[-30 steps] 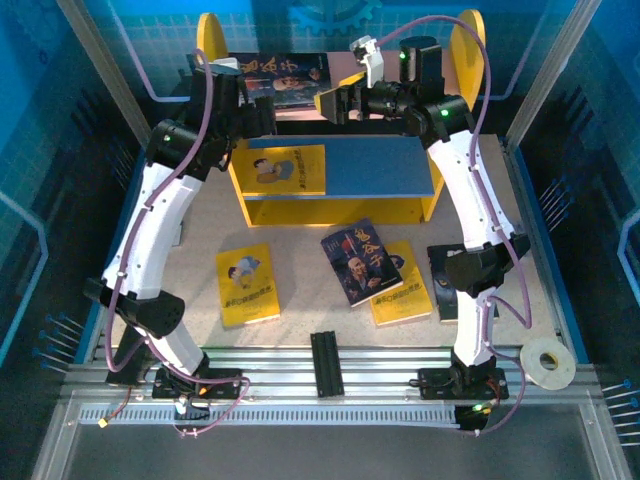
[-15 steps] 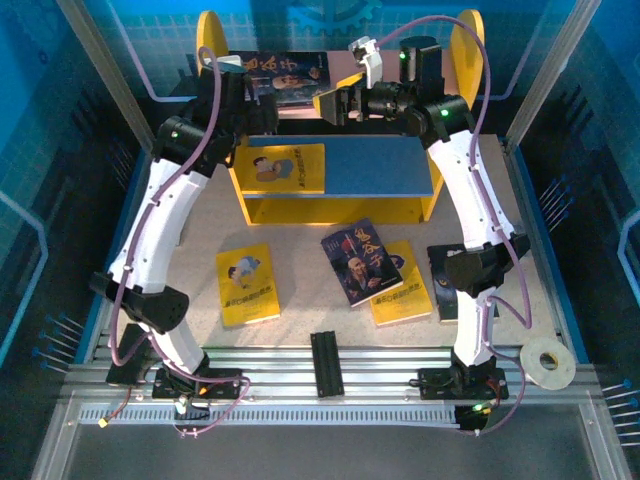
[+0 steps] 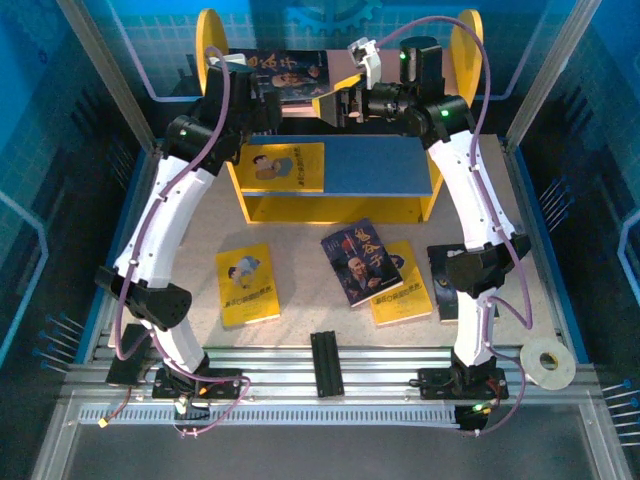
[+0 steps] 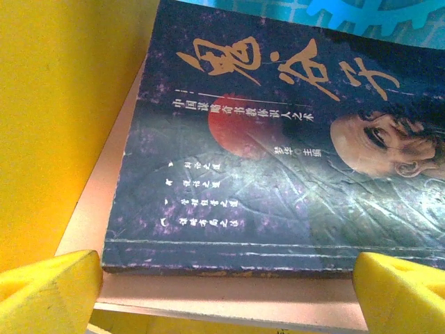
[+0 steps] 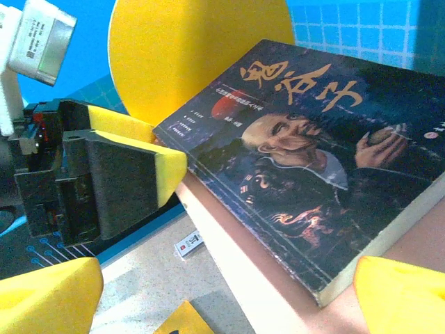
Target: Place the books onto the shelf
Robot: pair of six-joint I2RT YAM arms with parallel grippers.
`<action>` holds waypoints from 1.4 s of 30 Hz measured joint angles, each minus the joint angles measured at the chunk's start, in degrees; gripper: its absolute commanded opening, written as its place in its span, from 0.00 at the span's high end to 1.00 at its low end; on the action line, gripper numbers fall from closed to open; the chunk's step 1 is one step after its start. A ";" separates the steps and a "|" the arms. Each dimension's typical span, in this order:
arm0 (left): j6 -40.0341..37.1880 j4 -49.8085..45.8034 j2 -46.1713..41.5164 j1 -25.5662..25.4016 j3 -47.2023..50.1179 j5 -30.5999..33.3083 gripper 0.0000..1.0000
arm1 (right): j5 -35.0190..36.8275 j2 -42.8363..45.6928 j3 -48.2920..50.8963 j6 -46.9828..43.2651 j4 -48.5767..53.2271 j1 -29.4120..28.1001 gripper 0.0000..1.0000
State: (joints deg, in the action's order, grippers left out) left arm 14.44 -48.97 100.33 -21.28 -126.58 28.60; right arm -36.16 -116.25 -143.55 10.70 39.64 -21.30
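As left tool (image 3: 262,103) and right tool (image 3: 338,100) hung open and empty at the top board (image 3: 345,72) of the shelf (image 3: 212,40), where one dark book (image 3: 290,75) lay flat, the next pick was likely that book. A yellow book (image 3: 248,285) lay at 7 o'clock from the shelf, nearer left tool. The second dark book (image 3: 362,262), overlapping a second yellow book (image 3: 405,298), lay at 5 o'clock, nearer right tool. Long axes ran roughly 12–6.

The dark navy book (image 4: 278,160) on the pink board (image 4: 229,289) bears the gold title 鬼谷子 across the upper frame; its smaller white lines are partly readable. In the top view's lower centre, the navy book (image 3: 362,262) on the table (image 3: 300,250) carries the same title.
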 measured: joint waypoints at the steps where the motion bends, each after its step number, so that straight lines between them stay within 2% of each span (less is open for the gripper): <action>1: 0.00 0.72 0.00 -0.13 0.35 0.39 0.06 | -0.31 0.00 0.00 0.11 0.00 0.00 0.06; 8: -0.02 2.60 0.20 -1.03 1.14 2.51 0.05 | -2.08 0.42 0.76 0.42 -0.39 0.37 0.06; 29: -0.09 6.56 1.18 -1.51 1.95 2.84 0.05 | -8.31 1.16 2.62 2.36 -2.14 0.42 0.07; 34: -0.70 7.37 1.18 -1.66 2.32 3.15 0.05 | -7.56 1.27 2.62 2.38 -2.12 0.42 0.04; 42: -1.11 7.54 1.18 -1.77 2.32 3.61 0.03 | -1.05 1.11 0.00 0.50 2.16 0.39 0.00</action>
State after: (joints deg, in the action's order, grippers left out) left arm 13.32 -41.43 101.51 -23.05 -124.27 32.21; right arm -37.21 -115.13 -143.55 11.20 41.80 -20.91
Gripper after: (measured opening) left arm 0.967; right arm 0.998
